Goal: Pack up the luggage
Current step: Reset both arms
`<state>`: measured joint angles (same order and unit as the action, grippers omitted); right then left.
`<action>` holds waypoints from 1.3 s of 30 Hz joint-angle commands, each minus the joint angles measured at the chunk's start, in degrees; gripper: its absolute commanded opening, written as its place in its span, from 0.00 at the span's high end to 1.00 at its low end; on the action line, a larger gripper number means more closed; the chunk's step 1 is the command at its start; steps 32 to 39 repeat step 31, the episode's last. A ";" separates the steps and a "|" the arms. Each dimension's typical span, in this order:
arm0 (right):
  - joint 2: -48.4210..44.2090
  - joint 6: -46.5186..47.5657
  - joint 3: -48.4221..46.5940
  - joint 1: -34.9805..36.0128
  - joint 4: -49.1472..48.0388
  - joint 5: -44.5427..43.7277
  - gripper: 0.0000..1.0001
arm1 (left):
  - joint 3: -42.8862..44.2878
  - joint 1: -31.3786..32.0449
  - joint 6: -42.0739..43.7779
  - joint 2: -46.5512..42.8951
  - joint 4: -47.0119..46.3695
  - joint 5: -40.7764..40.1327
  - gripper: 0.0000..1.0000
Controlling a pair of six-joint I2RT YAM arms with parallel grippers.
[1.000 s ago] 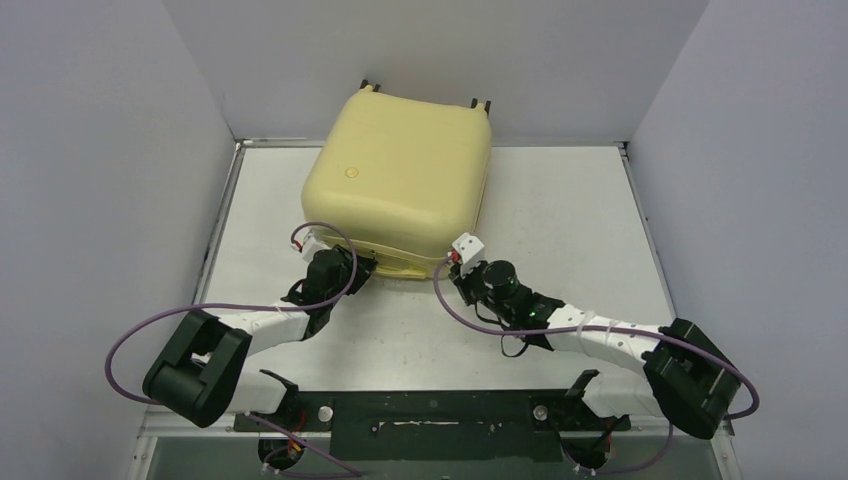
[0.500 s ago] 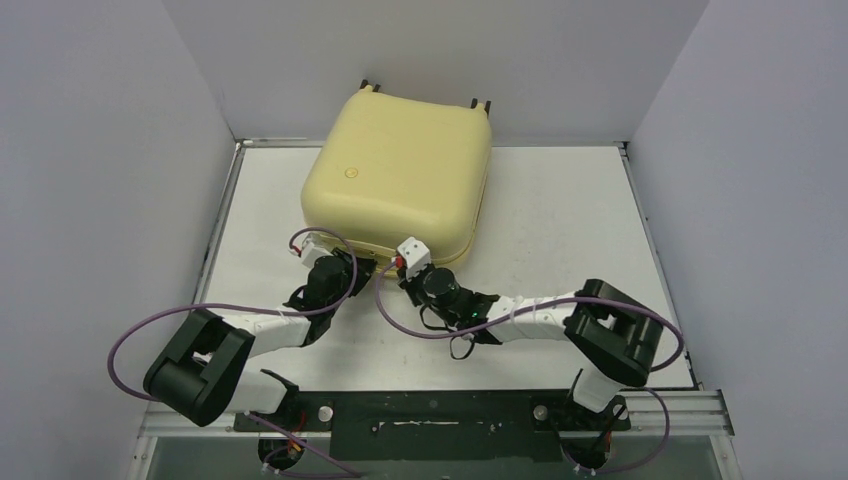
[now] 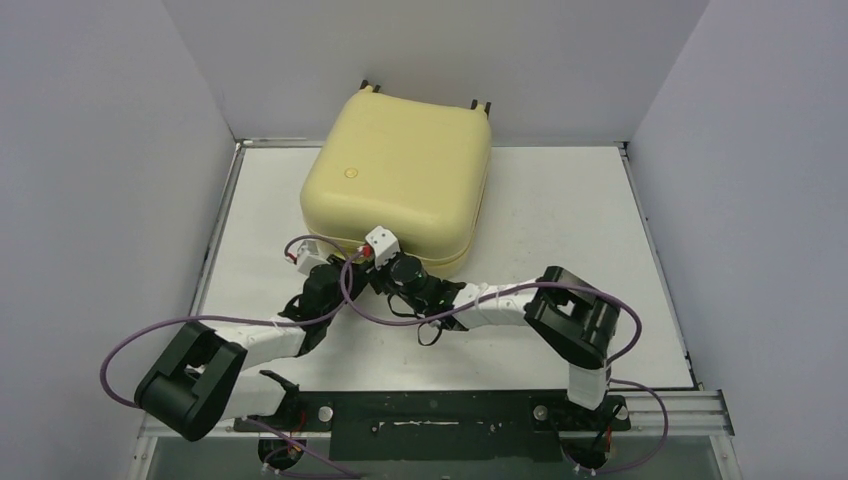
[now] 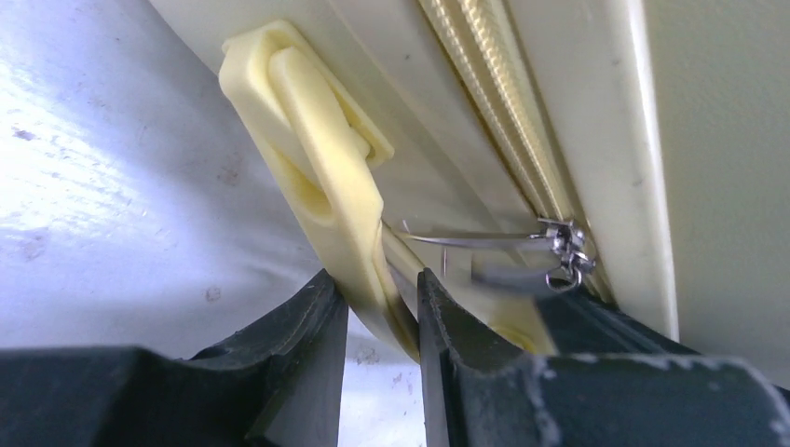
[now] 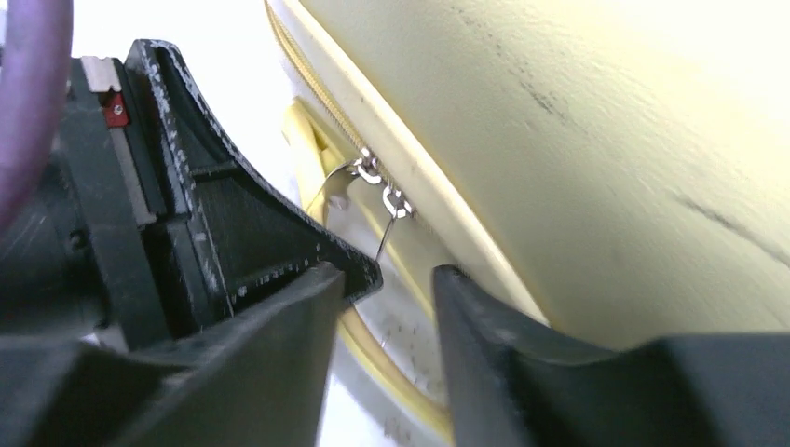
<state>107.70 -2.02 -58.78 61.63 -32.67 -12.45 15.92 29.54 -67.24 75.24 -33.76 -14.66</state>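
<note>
The luggage (image 3: 400, 170), a pale yellow hard-shell suitcase, lies shut and flat at the far middle of the bench (image 3: 570, 230), its far end with the small wheels (image 3: 482, 104) close to the back wall (image 3: 430, 50). Its zip (image 4: 484, 93) runs along the near side, and two metal zip sliders (image 5: 377, 186) sit side by side there, thin wire pulls hanging from them. Just below the zip is the yellow carry handle (image 4: 317, 140).

Both arms reach in to this near side, close together. The left gripper (image 4: 377, 307) has its fingers (image 4: 307, 345) closed narrowly on the carry handle, one on each side of it. The right gripper (image 5: 387, 298) is just beside it at the zip sliders, its fingers (image 5: 522, 354) a little apart with a clear gap. One wire pull hangs down towards that gap, but nothing is clamped in it.
</note>
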 commanded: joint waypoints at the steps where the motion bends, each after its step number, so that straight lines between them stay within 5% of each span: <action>1: -9.93 -1.70 5.70 6.97 4.46 4.82 0.44 | -0.86 1.31 5.91 -7.72 16.29 1.64 0.77; 7: -27.51 -2.23 10.94 8.83 15.73 -7.08 0.18 | 5.41 1.31 8.66 -24.11 38.34 -0.64 0.36; 9: -31.65 -4.89 9.98 8.49 20.00 -12.58 0.14 | 9.91 1.22 11.29 -28.73 44.84 -2.25 0.05; 10: -33.18 -6.53 9.06 8.16 21.96 -16.07 0.12 | 12.29 1.17 13.05 -30.67 47.43 -3.14 0.03; 14: -35.77 -13.48 1.47 4.69 33.76 -31.42 0.00 | 23.48 1.12 21.74 -33.17 55.54 -10.39 0.03; 20: -45.36 -22.29 -1.24 -8.65 42.83 -26.95 0.00 | 39.56 1.19 25.20 -27.77 65.31 -28.28 0.03; 23: -54.15 -26.35 2.54 -16.03 44.56 -24.06 0.00 | 42.13 1.22 19.49 -27.06 69.50 -36.46 0.03; 31: -60.70 -26.23 8.05 -19.98 50.21 -26.94 0.00 | 35.62 1.07 41.03 -33.04 57.09 -21.91 0.03; 39: -60.70 -26.23 8.05 -19.98 50.21 -26.94 0.00 | 35.62 1.07 41.03 -33.04 57.09 -21.91 0.03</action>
